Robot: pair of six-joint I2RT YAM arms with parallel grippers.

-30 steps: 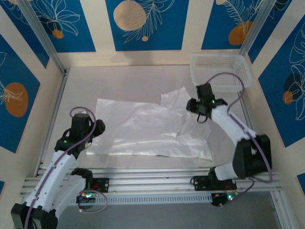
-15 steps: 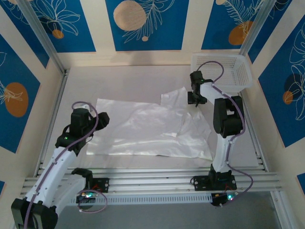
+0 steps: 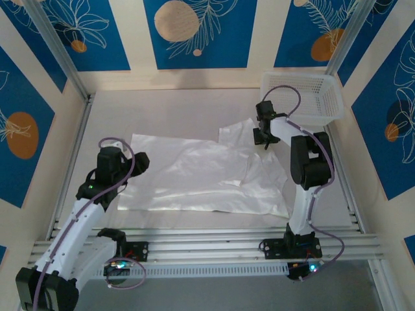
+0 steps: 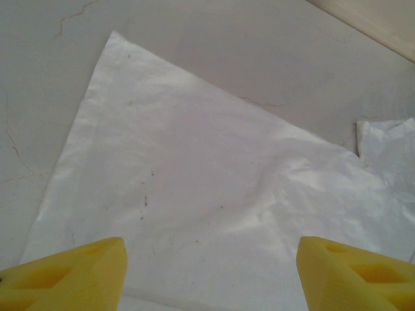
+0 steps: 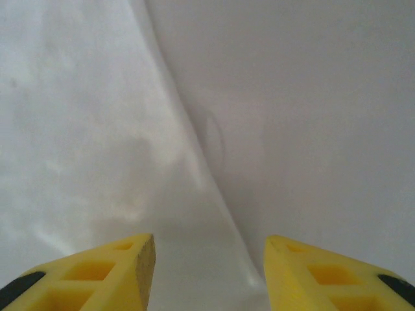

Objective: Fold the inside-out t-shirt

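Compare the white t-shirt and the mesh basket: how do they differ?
The t-shirt lies flat and wrinkled at centre; the mesh basket stands at the far right corner. The t-shirt is soft cloth, the mesh basket rigid perforated plastic. The t-shirt spreads wider than the mesh basket. Both are white.

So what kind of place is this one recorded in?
Probably a lab robot cell: two arms bolted to an aluminium rail, printed blue panels walling the table, a t-shirt and basket on it.

Between left fingers (image 4: 78,269): gap stood open; t-shirt (image 4: 207,194) lay flat beneath.
Ahead of left fingers: table (image 4: 259,52) lay passable.
Beside right fingers (image 5: 110,275): basket (image 3: 301,97) stood close, blocking.
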